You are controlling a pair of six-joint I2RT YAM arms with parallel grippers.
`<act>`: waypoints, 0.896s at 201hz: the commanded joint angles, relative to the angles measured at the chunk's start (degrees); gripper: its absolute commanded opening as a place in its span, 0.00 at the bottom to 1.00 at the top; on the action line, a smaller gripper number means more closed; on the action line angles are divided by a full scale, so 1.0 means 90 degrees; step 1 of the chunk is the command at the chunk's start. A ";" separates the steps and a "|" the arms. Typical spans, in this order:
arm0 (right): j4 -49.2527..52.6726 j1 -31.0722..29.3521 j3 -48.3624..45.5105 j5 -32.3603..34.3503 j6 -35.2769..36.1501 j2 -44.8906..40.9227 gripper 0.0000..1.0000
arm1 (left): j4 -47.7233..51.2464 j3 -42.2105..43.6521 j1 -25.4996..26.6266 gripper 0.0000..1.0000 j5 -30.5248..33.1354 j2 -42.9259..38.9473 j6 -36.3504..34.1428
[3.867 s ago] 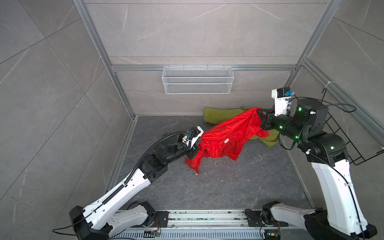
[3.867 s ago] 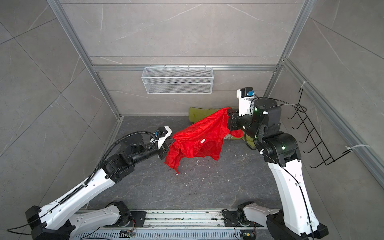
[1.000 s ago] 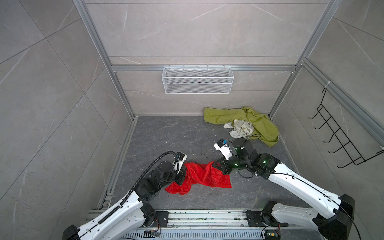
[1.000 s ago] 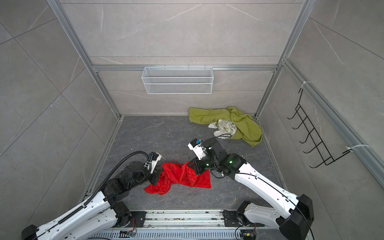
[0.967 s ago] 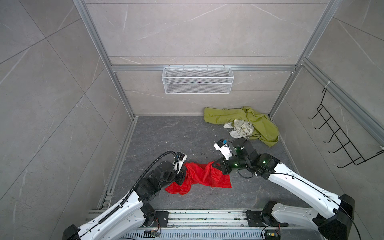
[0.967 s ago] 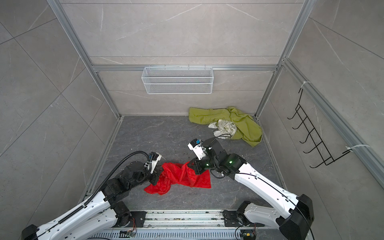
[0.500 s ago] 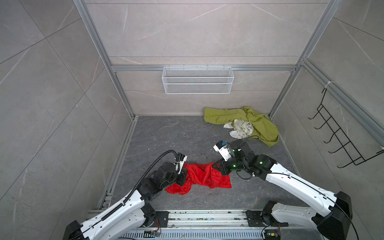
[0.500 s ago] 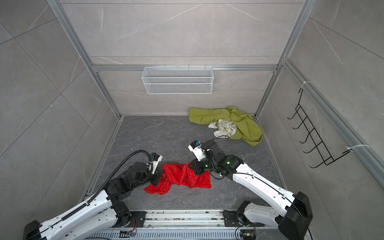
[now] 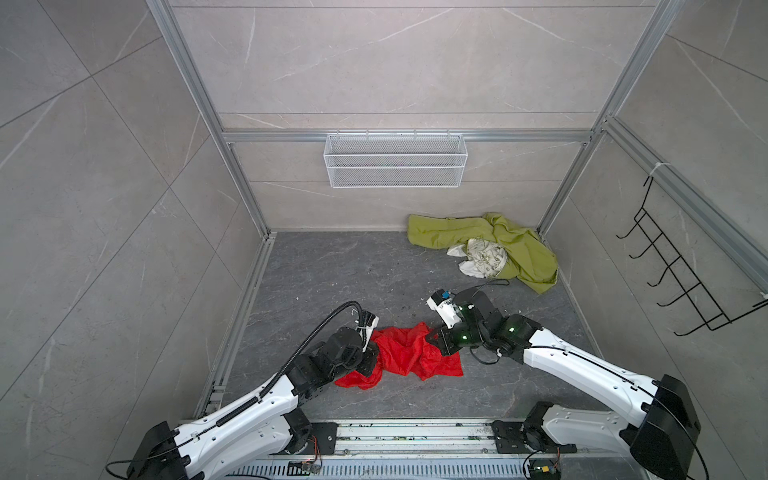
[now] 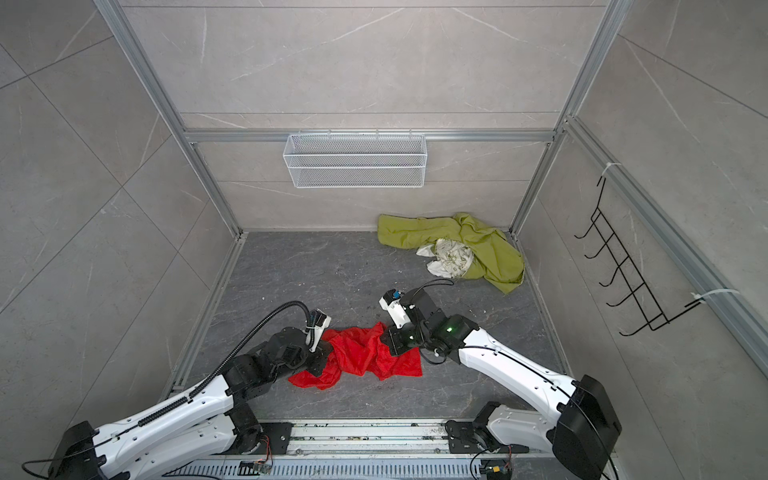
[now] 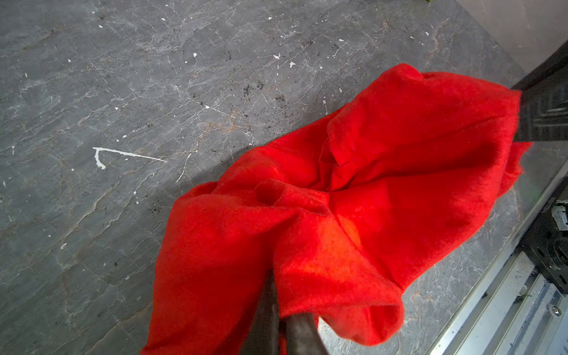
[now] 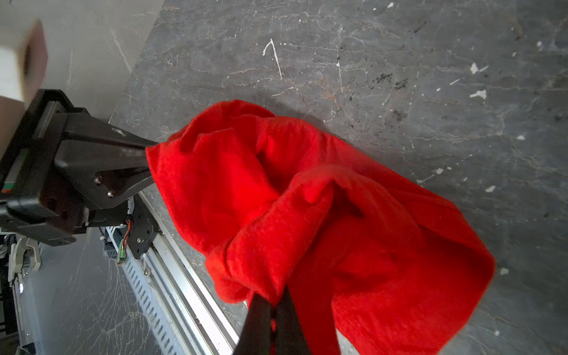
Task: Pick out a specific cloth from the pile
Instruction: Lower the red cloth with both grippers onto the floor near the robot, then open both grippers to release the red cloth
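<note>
Grey tiled walls are closing in a dark stone-look worktop (image 9: pixel 332 270), with a white wire basket (image 9: pixel 395 166) hanging on the back wall and a black hook rack (image 9: pixel 685 286) on the wall at the right of the frame. The left arm (image 9: pixel 257 411) and the right arm (image 9: pixel 582 365) are reaching in from the rail (image 9: pixel 415 432) along the bottom edge, converging low in the middle of both top views.

The pile (image 9: pixel 498 249) is lying in the upper right of the worktop, against the back corner. Its olive-green cloth (image 9: pixel 528 257) is sprawling widest, and the white printed cloth (image 9: pixel 482 257) is sitting crumpled on top of it. The cloth (image 9: pixel 409 353), bright red, is lying well apart from the pile in the lower middle of the frame, near the rail, bunched and partly resting on the worktop. That gap is suggesting the picking-out itself is done, and the arms are probably setting the cloth down or spreading it.

The left pincer (image 9: pixel 371 359) is pinching the red fabric at its left end, and the right pincer (image 9: pixel 434 338) is pinching it at its right end. In each wrist view the dark fingers (image 12: pixel 256 325) are pressing together with a red fold between them. Holding two opposite ends is likely keeping the thin sheet from collapsing into a ball and allowing it to be pulled flat. Between the two grips the fabric is sagging in loose folds, so it is not being stretched taut.
</note>
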State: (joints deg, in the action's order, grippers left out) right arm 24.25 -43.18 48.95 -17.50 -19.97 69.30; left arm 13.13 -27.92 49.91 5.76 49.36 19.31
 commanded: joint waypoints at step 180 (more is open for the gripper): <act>-0.0448 -0.0021 -0.1400 0.1700 -0.0262 0.0552 0.00 | -0.0593 0.0690 0.0065 0.00 0.0175 0.0269 0.0625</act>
State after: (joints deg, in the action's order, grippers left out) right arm 20.27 -43.18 37.32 -5.19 -21.23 73.56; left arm 8.60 -22.20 50.24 5.98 51.72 23.66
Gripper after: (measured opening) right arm 0.066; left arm 0.052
